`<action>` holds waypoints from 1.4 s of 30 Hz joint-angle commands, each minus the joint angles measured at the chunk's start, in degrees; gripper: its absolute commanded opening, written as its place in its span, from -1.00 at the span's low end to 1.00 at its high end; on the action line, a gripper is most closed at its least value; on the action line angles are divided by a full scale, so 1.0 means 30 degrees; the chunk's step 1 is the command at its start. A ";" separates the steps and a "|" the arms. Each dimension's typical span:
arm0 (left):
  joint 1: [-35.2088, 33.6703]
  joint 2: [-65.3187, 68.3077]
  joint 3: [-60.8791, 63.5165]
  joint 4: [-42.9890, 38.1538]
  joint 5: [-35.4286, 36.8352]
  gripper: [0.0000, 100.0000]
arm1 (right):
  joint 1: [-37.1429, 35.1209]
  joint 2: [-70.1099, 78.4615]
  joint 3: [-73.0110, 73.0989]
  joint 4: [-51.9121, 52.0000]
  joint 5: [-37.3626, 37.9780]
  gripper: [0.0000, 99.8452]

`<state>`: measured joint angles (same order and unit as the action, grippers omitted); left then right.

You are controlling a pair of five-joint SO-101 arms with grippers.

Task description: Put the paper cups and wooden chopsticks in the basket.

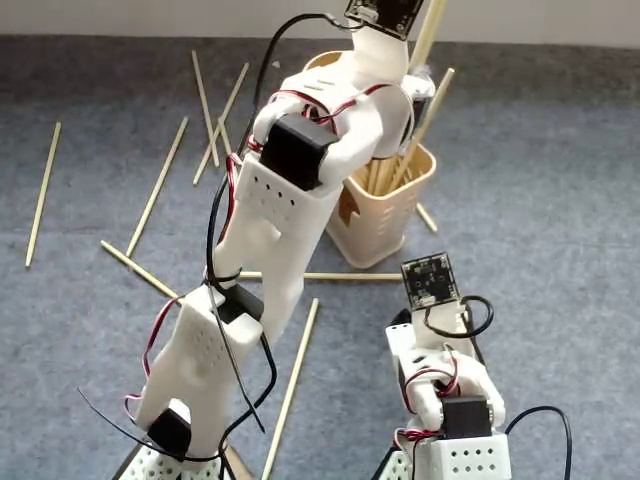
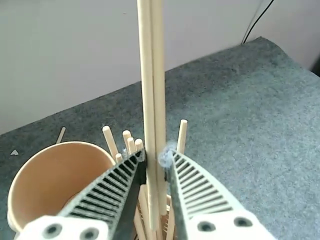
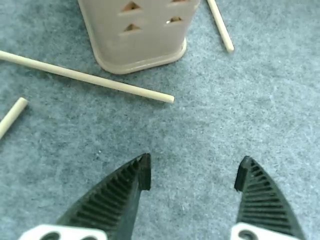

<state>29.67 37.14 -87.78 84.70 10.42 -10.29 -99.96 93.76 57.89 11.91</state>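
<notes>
basket (image 1: 385,225) first, where is it? (operator)

you'll find the beige basket standing upright on the grey mat (image 1: 560,200), near the middle of the high view. (describer)

and the paper cup?

a tan paper cup (image 2: 55,175), mouth up, appears to sit in the basket, close beside a bunch of standing chopsticks (image 2: 182,135).

my grippers?

your left gripper (image 2: 156,157) is above the basket, jaws pinched narrow around two wooden chopsticks (image 2: 151,75), which it holds upright. your right gripper (image 3: 195,172) hovers low over bare mat near the basket, jaws wide and holding nothing.

what lies loose?

several loose chopsticks (image 1: 155,187) lie scattered across the mat. one chopstick (image 3: 87,77) lies just beside the basket's foot.
</notes>
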 commanded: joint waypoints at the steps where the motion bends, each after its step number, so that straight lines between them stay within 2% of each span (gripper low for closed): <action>1: -0.0308 -0.0132 -0.0103 -0.0410 0.0059 -0.82 | -0.0190 -0.0220 -0.0103 -0.0015 -0.0059 -0.45; 14: -0.0396 0.0249 -0.0190 0.0264 0.0059 -0.82 | -0.0190 -0.0220 -0.0103 -0.0015 -0.0059 -0.45; 19: -0.0425 0.1099 -0.0220 0.0234 0.0147 -0.64 | -0.0190 -0.0220 -0.0103 -0.0015 -0.0059 -0.45; 25: -0.1128 0.1128 -0.0396 0.0088 0.0088 -0.63 | -0.0190 -0.0220 -0.0103 -0.0015 -0.0059 -0.45; 29: -0.2183 0.1275 -0.2505 0.0733 0.0059 -0.64 | -0.0190 -0.0220 -0.0103 -0.0015 -0.0059 -0.45; 35: -0.3795 0.0308 -0.2535 0.1524 0.0059 -0.64 | -0.0190 -0.0220 -0.0103 -0.0044 -0.0059 -0.45; 42: -0.7458 -0.2447 -0.2535 0.3692 0.0059 -0.64 | -0.0190 -0.0220 -0.0073 -0.0044 -0.0059 -0.45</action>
<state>11.91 35.91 -92.00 92.88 10.42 -10.29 -99.96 93.76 57.89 11.91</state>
